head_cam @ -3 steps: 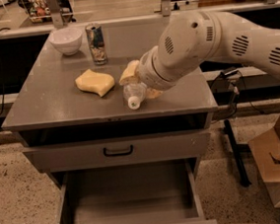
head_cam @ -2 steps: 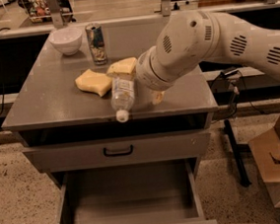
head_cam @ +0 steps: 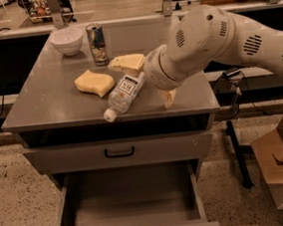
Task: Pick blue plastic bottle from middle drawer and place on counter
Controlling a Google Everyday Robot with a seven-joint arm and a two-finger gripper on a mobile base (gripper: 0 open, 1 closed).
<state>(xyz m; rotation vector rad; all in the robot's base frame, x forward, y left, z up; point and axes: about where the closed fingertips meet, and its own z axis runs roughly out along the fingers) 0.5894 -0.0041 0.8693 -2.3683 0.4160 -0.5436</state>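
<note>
clear bottle (head_cam: 124,92) sideways, counter (head_cam: 45,101) front, at hand (head_cam: 143,82)

Cabinet (head_cam: 76,159) being viewed from front, high, mid-range, camera being tilted downward; gripper (head_cam: 146,82) being framed over counter (head_cam: 45,97), 1 o'clock of centre.

A: Blue plastic bottle (head_cam: 124,92), compared with 1 s ago?
B: It hung cap-down then. It now lies on its side on the counter (head_cam: 45,99), with the cap swung left and near the front edge.
A: Gripper (head_cam: 148,80)?
B: At the bottle's base, fingers spread wider than before.
</note>
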